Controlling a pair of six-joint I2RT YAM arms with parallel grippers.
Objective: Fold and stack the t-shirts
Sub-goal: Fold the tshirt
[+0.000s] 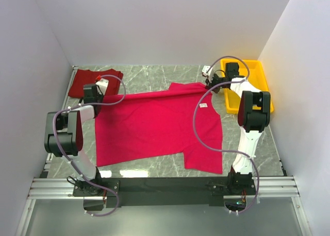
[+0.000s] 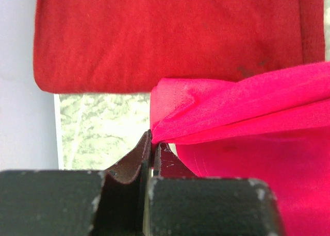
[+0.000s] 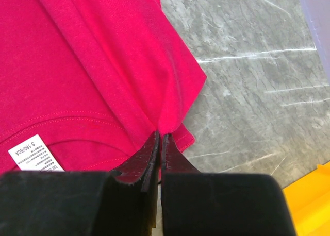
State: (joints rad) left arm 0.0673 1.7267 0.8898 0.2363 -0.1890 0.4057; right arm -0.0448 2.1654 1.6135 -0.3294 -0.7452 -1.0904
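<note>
Only the top view gave the whole layout. The crimson-pink t-shirt (image 1: pixel 154 125) was spread over the middle of the marble table (image 1: pixel 149 73), long axis left to right, neck toward the right edge, hem toward the left, one sleeve at near right. Its far edge ran as a taut line between both grippers. The brick red t-shirt (image 1: pixel 85 81) lay folded in the far left corner. The left wrist view added that the left gripper (image 2: pixel 153 143) was pinched closed on a bunched pink corner; the brick red shirt lay behind, cut off by the frame. In the right wrist view the right gripper (image 3: pixel 160 140) was clamped on a pink edge fold, with the white neck tag (image 3: pixel 35 153) partly cut off and a corner of the yellow tray (image 3: pixel 309 195) showing. From above, both sets of fingertips were hard to make out.
</note>
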